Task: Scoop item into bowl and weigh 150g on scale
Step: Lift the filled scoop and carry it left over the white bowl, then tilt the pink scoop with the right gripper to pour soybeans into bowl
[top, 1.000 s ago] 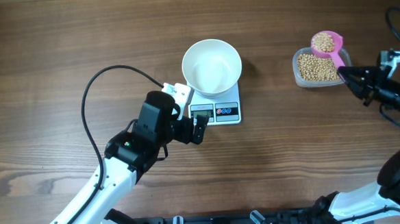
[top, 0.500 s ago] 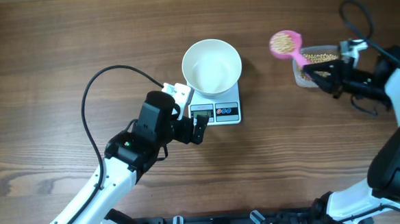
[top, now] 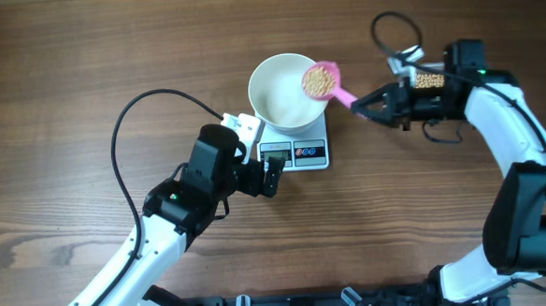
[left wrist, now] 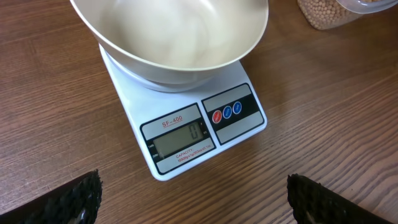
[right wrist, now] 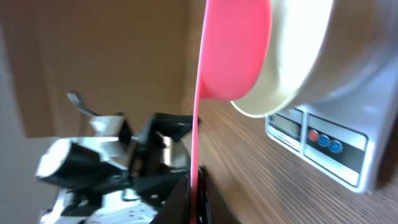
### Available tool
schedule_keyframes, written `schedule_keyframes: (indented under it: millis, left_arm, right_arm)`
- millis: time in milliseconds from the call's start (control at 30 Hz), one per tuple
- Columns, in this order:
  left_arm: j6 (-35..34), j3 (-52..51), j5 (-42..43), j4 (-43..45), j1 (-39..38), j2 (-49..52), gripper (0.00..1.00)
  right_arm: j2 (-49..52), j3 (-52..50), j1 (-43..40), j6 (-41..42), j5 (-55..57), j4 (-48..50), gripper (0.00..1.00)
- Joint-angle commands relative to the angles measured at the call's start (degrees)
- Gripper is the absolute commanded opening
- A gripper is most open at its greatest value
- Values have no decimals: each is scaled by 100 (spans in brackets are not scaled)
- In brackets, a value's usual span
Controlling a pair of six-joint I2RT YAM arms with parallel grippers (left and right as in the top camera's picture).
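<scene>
Jaws of the right gripper (top: pixel 365 102) pinch the handle of the pink scoop (top: pixel 322 79), whose soybeans (top: pixel 318 78) hang over the white bowl (top: pixel 279 98). The bowl looks empty on the scale (left wrist: pixel 186 134), which reads zero, so pouring and weighing remain. The left gripper (top: pixel 272 175) waits spread beside the scale.

Soft, even light from above fills the overhead view, leaving the wooden table (top: pixel 80 51) bright, with only faint, short shadows beside the arms. The inside of the white bowl (top: pixel 284 96) is nearly washed out. In the left wrist view the scale (left wrist: pixel 186 134) and its display are crisp, a mild sheen lies on the bowl's wall, and the 2 lower corners go dark. The right wrist view is tilted and blurred: the pink scoop (right wrist: pixel 233 50) sits too near the lens, and everything behind it is hazy.
</scene>
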Motion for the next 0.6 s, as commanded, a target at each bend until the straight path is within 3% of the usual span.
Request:
schedule_keyframes:
  millis: [0,567]
  left_arm:
    - [133,-28,87,13,-20,20,100]
    - [131,-26,87,13,-20,20,100]
  right_arm:
    - [-310,337,321,120,1075,31,4]
    - [-566,796,2020,-363,4516,791,4]
